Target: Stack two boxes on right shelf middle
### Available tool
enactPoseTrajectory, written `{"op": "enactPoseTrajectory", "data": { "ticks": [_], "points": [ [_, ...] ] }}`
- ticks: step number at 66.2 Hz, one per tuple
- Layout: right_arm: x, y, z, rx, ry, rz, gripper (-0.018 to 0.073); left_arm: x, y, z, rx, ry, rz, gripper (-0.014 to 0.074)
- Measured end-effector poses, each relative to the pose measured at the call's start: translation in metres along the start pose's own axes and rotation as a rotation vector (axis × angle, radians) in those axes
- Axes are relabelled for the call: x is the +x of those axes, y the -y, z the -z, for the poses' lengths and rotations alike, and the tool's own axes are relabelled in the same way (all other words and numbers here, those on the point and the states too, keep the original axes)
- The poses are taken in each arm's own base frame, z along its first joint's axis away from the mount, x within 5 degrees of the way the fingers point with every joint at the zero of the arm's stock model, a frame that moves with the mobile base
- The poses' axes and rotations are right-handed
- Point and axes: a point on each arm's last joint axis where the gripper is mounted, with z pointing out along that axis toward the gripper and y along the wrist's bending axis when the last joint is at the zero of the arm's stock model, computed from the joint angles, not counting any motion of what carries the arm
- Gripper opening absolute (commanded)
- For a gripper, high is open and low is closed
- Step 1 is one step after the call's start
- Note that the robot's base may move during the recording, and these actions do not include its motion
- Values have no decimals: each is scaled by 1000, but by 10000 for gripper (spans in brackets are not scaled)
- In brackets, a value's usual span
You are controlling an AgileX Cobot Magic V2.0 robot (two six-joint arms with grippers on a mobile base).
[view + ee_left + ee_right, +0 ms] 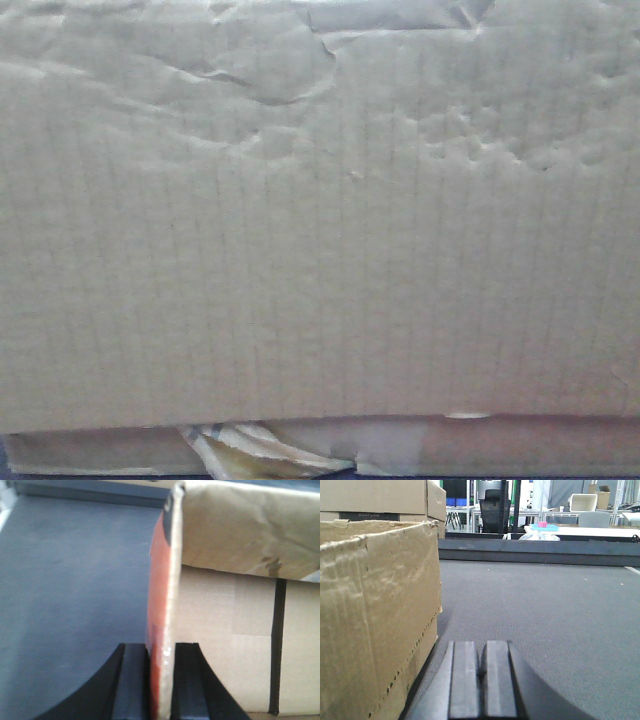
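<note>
Left tool (160, 652) clenched on flap (163, 595); right tool (481, 655) closed, empty, beside box (375, 610) on counter (545, 620). Boxes (320, 220) appear stacked; lift to shelf judged next, right grip needed.

Front view: you've got the tall box (320, 220) filling the frame. It's brown corrugated, face wrinkled & dented, esp. along the top. It sits on the shallow box (520, 445), which shows only as a thin strip at btm, w/ torn tape (250, 448) peeling loose at its front. Left wrist view: you see a cardboard flap (162, 605), orange on its left side, standing on edge, pinched in the left gripper (160, 680). Can't tell which box it belongs to.
</note>
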Motion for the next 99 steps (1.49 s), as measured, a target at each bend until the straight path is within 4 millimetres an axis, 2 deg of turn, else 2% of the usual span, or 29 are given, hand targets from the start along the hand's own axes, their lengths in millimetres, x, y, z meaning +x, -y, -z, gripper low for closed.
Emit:
{"op": "enactPoseTrajectory", "data": {
  "ticks": [9, 15, 25, 36, 62, 77, 90, 99],
  "points": [
    [0, 0, 0, 0, 0, 0, -168, 11, 37, -9, 71, -36, -24, -111],
    [0, 0, 0, 0, 0, 0, -168, 22, 61, -25, 100, -89, -45, -111],
    [0, 0, 0, 0, 0, 0, -168, 45, 82, -56, 82, -189, -56, -111],
    [0, 0, 0, 0, 0, 0, -168, 73, 86, -85, 19, -297, -55, -111],
    [0, 0, 0, 0, 0, 0, -168, 139, 82, -120, -77, -535, -22, -111],
    [0, 0, 0, 0, 0, 0, -168, 147, 86, -127, -63, -548, -5, -111],
    [0, 0, 0, 0, 0, 0, -168, 157, 92, -144, -72, -577, -16, -111],
    [0, 0, 0, 0, 0, 0, -168, 158, 93, -145, -66, -575, -14, -111]
  ]
}}
